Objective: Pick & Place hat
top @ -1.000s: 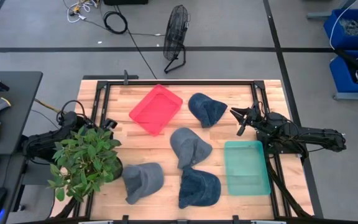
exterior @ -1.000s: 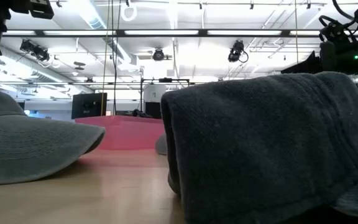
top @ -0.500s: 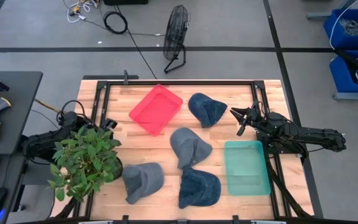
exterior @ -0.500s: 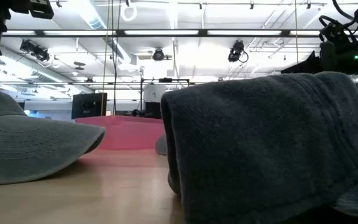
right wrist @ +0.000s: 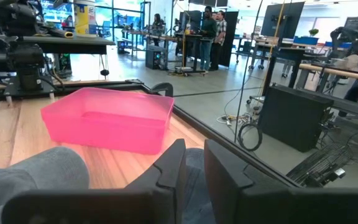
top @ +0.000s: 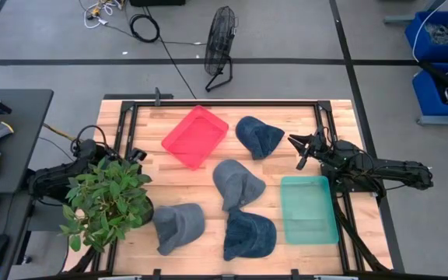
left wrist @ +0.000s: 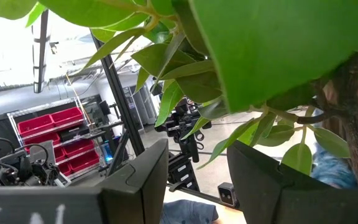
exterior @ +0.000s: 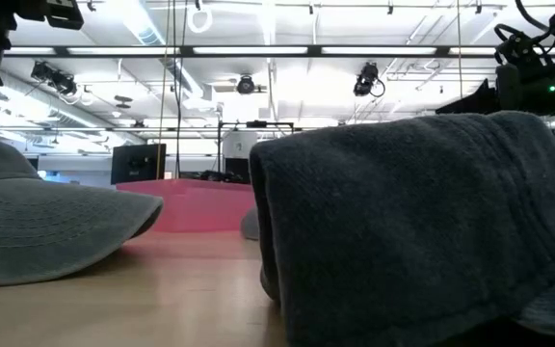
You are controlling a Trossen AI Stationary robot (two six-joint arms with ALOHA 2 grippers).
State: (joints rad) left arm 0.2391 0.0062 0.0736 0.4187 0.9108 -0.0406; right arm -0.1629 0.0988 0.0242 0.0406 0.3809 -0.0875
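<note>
Four hats lie on the wooden table (top: 169, 183), none of them touched: a dark blue one (top: 259, 136) at the far middle, a grey one (top: 237, 183) in the centre, a grey one (top: 179, 226) and a dark blue one (top: 249, 235) near the front. My right gripper (top: 300, 146) hovers at the table's right side, just right of the far blue hat, its fingers (right wrist: 166, 177) a narrow gap apart with nothing between them. My left gripper (left wrist: 197, 180) is open behind the potted plant (top: 107, 198) at the left edge, which hides it from above.
A red tray (top: 195, 136) sits at the far middle-left and a teal tray (top: 309, 208) at the right front, both without hats. The plant's leaves (left wrist: 278, 56) crowd the space in front of my left gripper. Black frame rails (top: 317, 117) border the table.
</note>
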